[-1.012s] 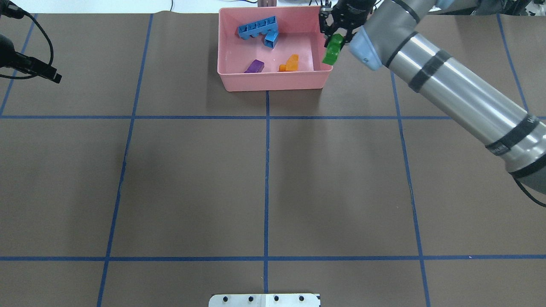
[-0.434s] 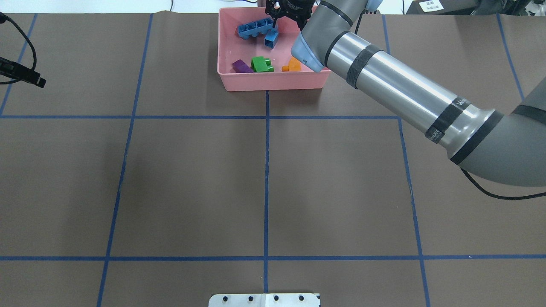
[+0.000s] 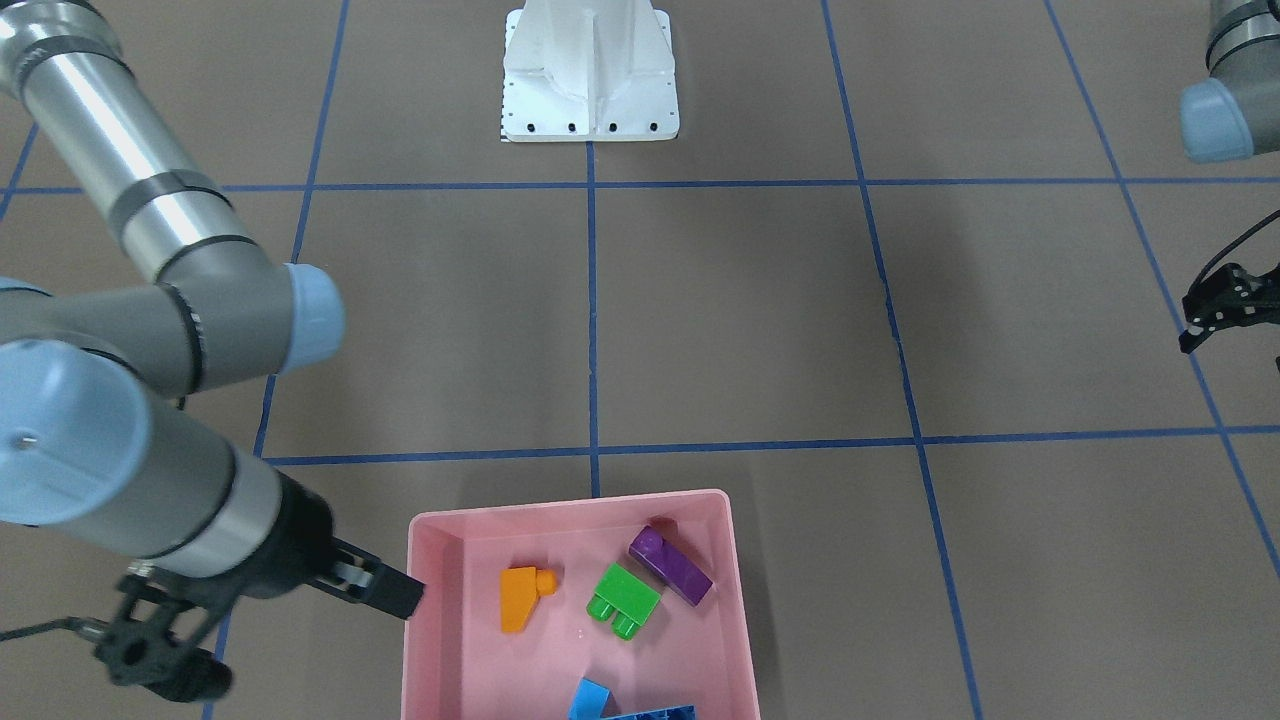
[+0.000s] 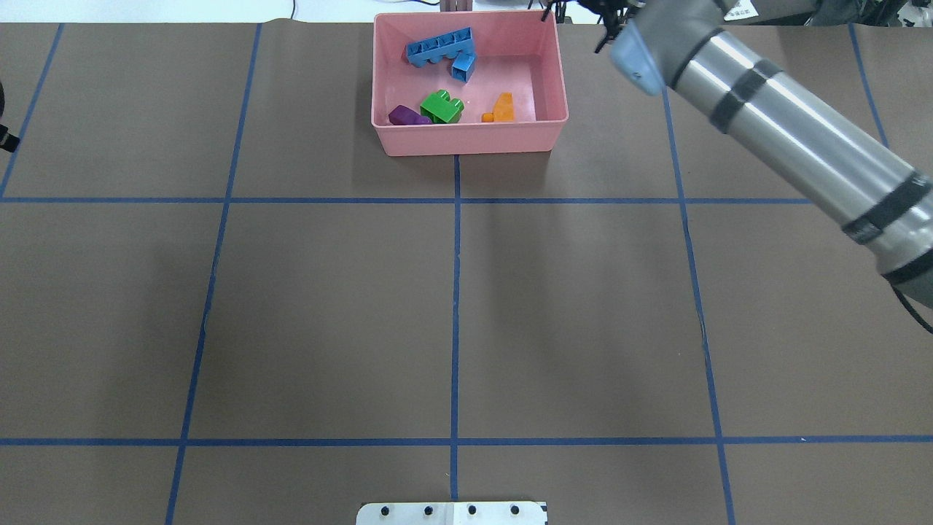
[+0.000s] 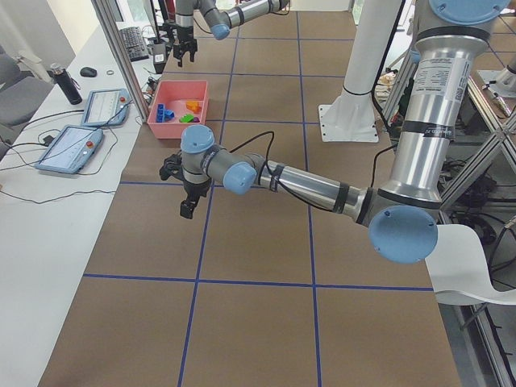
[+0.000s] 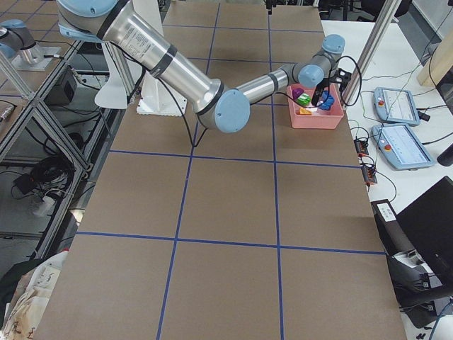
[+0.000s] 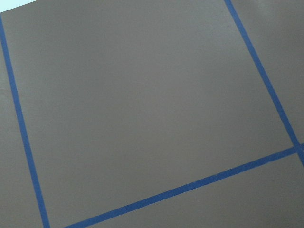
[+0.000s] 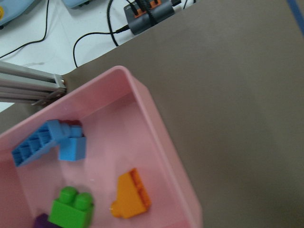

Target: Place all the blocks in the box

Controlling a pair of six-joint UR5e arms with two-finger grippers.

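The pink box (image 4: 470,142) stands at the far middle of the table. In it lie the long blue block (image 4: 439,47), the light blue block (image 4: 463,67), the green block (image 4: 442,106), the purple block (image 4: 405,115) touching it, and the orange block (image 4: 501,108). My right gripper (image 4: 574,18) is open and empty, just outside the box's far right corner. One finger (image 3: 385,592) is at the box wall (image 3: 425,640). My left gripper (image 3: 1200,325) hangs open and empty far off at the table's left side.
The white robot base (image 3: 590,70) sits at the near table edge. Blue tape lines cross the brown table cover. Two tablets (image 5: 101,106) and cables lie on the white bench beyond the box. The right arm (image 4: 787,124) slants over the table's right far part.
The right gripper carried the green block over the box, let it go, and swung back right past the box's corner. The purple block shifted left. The left gripper drew away left.
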